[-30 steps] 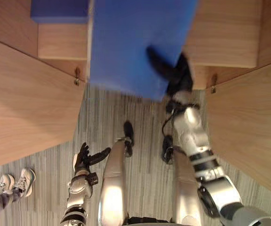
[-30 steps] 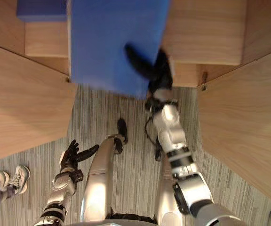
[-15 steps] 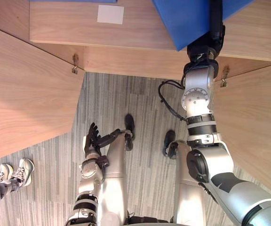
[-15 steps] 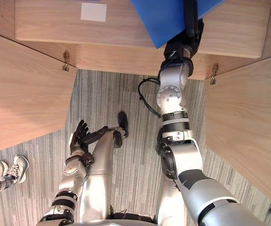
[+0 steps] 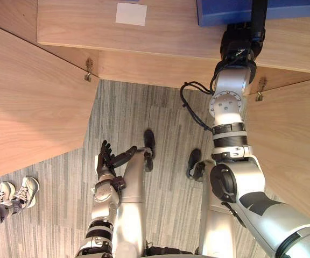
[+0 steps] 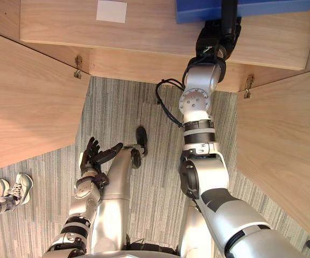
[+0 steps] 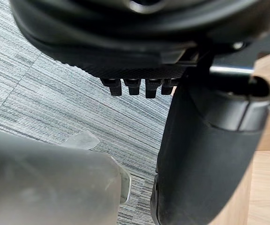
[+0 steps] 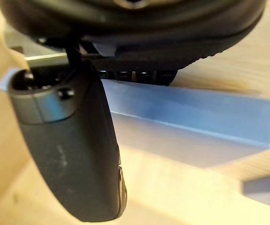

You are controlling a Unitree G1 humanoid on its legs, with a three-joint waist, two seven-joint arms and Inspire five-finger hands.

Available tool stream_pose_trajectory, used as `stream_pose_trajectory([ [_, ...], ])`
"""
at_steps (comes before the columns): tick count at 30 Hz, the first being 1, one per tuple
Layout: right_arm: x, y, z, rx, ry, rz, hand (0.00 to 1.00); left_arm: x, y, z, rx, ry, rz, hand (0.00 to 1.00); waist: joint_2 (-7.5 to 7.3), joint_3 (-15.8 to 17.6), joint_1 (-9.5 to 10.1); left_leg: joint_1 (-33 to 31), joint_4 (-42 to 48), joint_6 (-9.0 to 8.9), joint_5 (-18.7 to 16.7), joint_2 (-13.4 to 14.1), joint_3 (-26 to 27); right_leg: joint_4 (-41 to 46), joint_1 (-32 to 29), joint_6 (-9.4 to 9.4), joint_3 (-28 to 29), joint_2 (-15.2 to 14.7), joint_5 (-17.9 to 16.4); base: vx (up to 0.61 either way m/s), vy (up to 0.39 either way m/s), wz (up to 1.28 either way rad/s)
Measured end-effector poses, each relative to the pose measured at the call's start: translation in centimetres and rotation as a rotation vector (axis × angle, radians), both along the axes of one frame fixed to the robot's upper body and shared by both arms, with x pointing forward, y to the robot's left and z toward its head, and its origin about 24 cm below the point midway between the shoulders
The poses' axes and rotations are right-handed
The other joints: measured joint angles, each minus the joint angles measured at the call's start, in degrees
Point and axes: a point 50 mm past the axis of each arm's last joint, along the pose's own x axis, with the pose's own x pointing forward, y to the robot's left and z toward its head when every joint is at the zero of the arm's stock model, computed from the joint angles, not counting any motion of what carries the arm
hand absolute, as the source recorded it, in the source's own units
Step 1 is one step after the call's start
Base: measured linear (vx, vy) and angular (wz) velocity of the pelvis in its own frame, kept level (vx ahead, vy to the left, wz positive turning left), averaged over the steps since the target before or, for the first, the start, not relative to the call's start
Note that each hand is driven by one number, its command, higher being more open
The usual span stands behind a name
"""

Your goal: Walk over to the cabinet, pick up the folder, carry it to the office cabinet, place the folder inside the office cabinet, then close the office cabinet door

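The blue folder (image 5: 222,12) lies flat on the office cabinet's wooden shelf (image 5: 155,37), at the back right. My right hand (image 5: 240,43) reaches to the folder's near edge, and one dark finger lies over the top of it. In the right wrist view the fingers (image 8: 135,75) are straight, the thumb (image 8: 74,140) stands apart from the folder (image 8: 196,112), and the folder rests on the wood by itself. My left hand (image 5: 107,161) hangs open low on the left, above the carpet.
Both cabinet doors stand open: the left door (image 5: 31,107) and the right door (image 5: 295,156) flank the striped grey carpet (image 5: 144,113). A white label (image 5: 131,13) is on the shelf. A person's shoes (image 5: 16,192) are at the lower left.
The folder has gone from tilted over the shelf's edge to flat and farther in. My right hand's fingers have straightened and let it go. The left hand has barely moved.
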Motion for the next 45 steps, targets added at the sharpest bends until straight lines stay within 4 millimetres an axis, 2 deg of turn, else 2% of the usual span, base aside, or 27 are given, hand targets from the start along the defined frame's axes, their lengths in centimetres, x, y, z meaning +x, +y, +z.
stream_pose_trajectory([
  [5, -0.2, 1.9, -0.5, -0.388, -0.042, 0.000, 1.00, 0.0, 0.4, 0.0, 0.011, 0.001, 0.001, 1.00, -0.04, 0.0, -0.53, 0.4, 0.0, 0.01, 0.0, 0.2, 0.1, -0.2, 0.4, 0.01, 0.1, 0.1, 0.0, 0.00, 0.000, 0.00],
  [7, -0.2, 2.7, -1.5, -0.651, -0.058, -0.010, 1.00, -0.2, 0.6, -0.1, 0.018, 0.006, -0.001, 1.00, -0.08, 0.0, -0.88, 0.8, -0.3, 0.03, 0.0, 0.3, 0.2, -0.7, 0.9, 0.13, 0.1, 0.2, 0.1, 0.00, 0.000, 0.00],
  [10, -0.3, 3.4, -3.0, -0.957, -0.081, -0.022, 1.00, -0.5, 0.9, -0.5, 0.026, 0.021, -0.012, 1.00, -0.10, -0.1, -1.53, 1.5, -0.9, 0.09, 0.1, 0.5, 0.3, -1.7, 1.6, 0.32, 0.1, 0.5, 0.5, 0.00, -0.015, -0.04],
  [11, -0.4, 3.4, -3.7, -1.073, -0.087, -0.031, 0.00, -0.6, 1.0, -0.7, 0.032, 0.029, -0.016, 1.00, -0.11, -0.1, -1.72, 1.7, -1.1, 0.10, 0.1, 0.5, 0.4, -2.0, 1.9, 0.37, 0.1, 0.5, 0.6, 0.00, 0.000, 0.00],
  [14, -0.3, 2.8, -5.2, -1.301, -0.074, -0.062, 0.00, -0.7, 0.9, -0.9, 0.045, 0.036, -0.039, 1.00, -0.21, -0.1, -1.73, 2.5, -2.1, 0.25, 0.2, 0.6, 1.3, -2.8, 2.5, 0.35, 0.3, 0.4, 0.8, 0.00, 0.000, 0.00],
  [17, -0.1, 1.7, -5.7, -1.441, -0.055, -0.118, 0.00, -0.9, 0.9, -1.3, 0.062, 0.052, -0.072, 1.00, -0.41, -0.2, -1.93, 4.1, -3.2, 0.40, 0.2, 0.6, 2.6, -3.9, 3.7, 0.58, 0.8, 0.1, 1.0, 0.00, 0.000, 0.00],
  [19, 0.2, 1.1, -5.9, -1.470, -0.035, -0.126, 0.00, -1.1, 1.0, -1.6, 0.062, 0.063, -0.076, 1.00, -0.65, -0.3, -2.02, 4.9, -3.8, 0.55, 0.1, 0.6, 3.1, -4.6, 4.5, 0.73, 0.9, 0.0, 1.1, 0.00, 0.000, 0.00],
  [21, 0.5, 0.3, -6.0, -1.462, -0.007, -0.130, 0.00, -1.1, 1.2, -1.6, 0.065, 0.067, -0.078, 1.00, -1.05, -0.5, -2.01, 5.1, -4.1, 0.70, 0.1, 0.7, 3.4, -5.0, 4.7, 0.78, 0.9, -0.2, 1.1, 0.00, 0.000, 0.00],
  [24, 0.9, -0.7, -6.2, -1.330, 0.042, -0.082, 0.00, -1.2, 1.2, -1.7, 0.063, 0.071, -0.078, 1.00, -1.06, -0.5, -2.02, 5.5, -4.7, 1.00, 0.1, 0.7, 4.0, -5.9, 5.3, 1.07, 0.8, -0.3, 1.3, 0.01, -0.004, 0.01],
  [29, 1.2, -1.4, -6.3, -1.161, 0.083, -0.046, 0.00, -1.4, 1.3, -2.2, 0.053, 0.090, -0.071, 1.00, -1.20, -0.6, -1.90, 6.2, -5.4, 1.28, 0.1, 1.1, 5.6, -6.6, 5.5, 1.30, 1.5, -0.4, 1.6, 0.00, -0.018, -0.04],
  [34, 1.4, -2.0, -5.8, -1.050, 0.131, -0.107, 0.00, -1.4, 1.3, -2.2, 0.050, 0.091, -0.067, 1.00, -1.19, -0.6, -1.84, 6.3, -5.8, 1.37, 0.1, 1.2, 6.1, -7.4, 5.4, 1.44, 1.7, -0.3, 2.1, -0.01, -0.027, -0.04],
  [39, 2.4, -1.4, -3.5, -1.052, 0.166, -0.194, 0.00, -1.3, 1.3, -2.1, 0.028, 0.085, -0.047, 1.00, -1.12, -0.7, -1.82, 5.8, -6.7, 1.92, 0.6, 1.1, 6.5, -8.3, 4.9, 1.57, 1.9, -0.2, 2.8, -0.01, -0.013, -0.03],
  [41, 2.7, -1.3, -1.8, -1.057, 0.170, -0.244, 0.00, -1.1, 1.3, -1.9, 0.022, 0.076, -0.029, 1.00, -1.11, -0.7, -1.70, 5.2, -7.7, 2.11, 1.4, 0.8, 6.5, -8.8, 4.2, 1.59, 1.8, -0.3, 3.3, -0.01, -0.022, 0.04],
  [45, 2.9, -1.3, -1.1, -1.075, 0.182, -0.272, 0.00, -0.9, 1.2, -1.7, 0.017, 0.062, -0.026, 1.00, -1.02, -0.7, -2.09, 5.1, -9.2, 2.25, 2.6, -0.1, 6.2, -9.0, 3.9, 1.61, 1.4, -1.0, 3.5, -0.01, -0.022, 0.12],
])
